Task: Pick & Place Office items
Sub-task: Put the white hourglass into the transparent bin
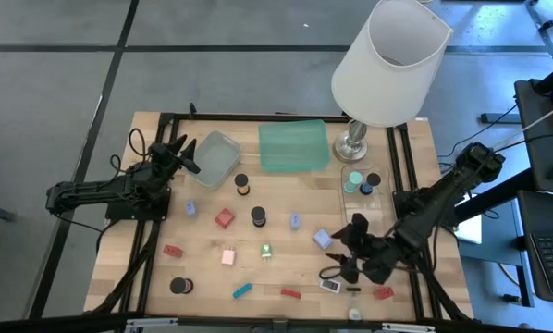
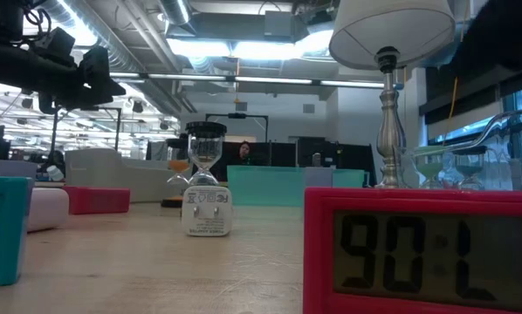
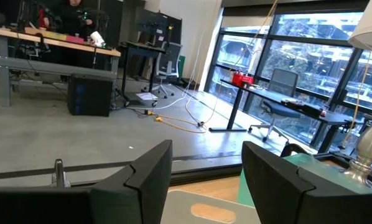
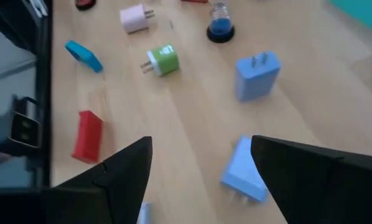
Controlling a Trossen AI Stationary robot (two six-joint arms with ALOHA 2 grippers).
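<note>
The right pincer (image 4: pixel 201 180), released, hovers over a blue plug adapter (image 4: pixel 243 171) on the table (image 4: pixel 192 106); it should straddle the adapter squarely before clenching.

We look straight down on a pale wooden table (image 1: pixel 286 199) scattered with small office items. A grey tray (image 1: pixel 215 157) and a green tray (image 1: pixel 293 146) sit at upper centre, with a white-shaded lamp (image 1: pixel 355 141) to their right and a clear tray (image 1: pixel 362 184) below it. Chargers, hourglasses and small clocks dot the lower half, among them a red block (image 1: pixel 224 218), a pink charger (image 1: pixel 228 257) and a teal bar (image 1: pixel 242 290).
</note>
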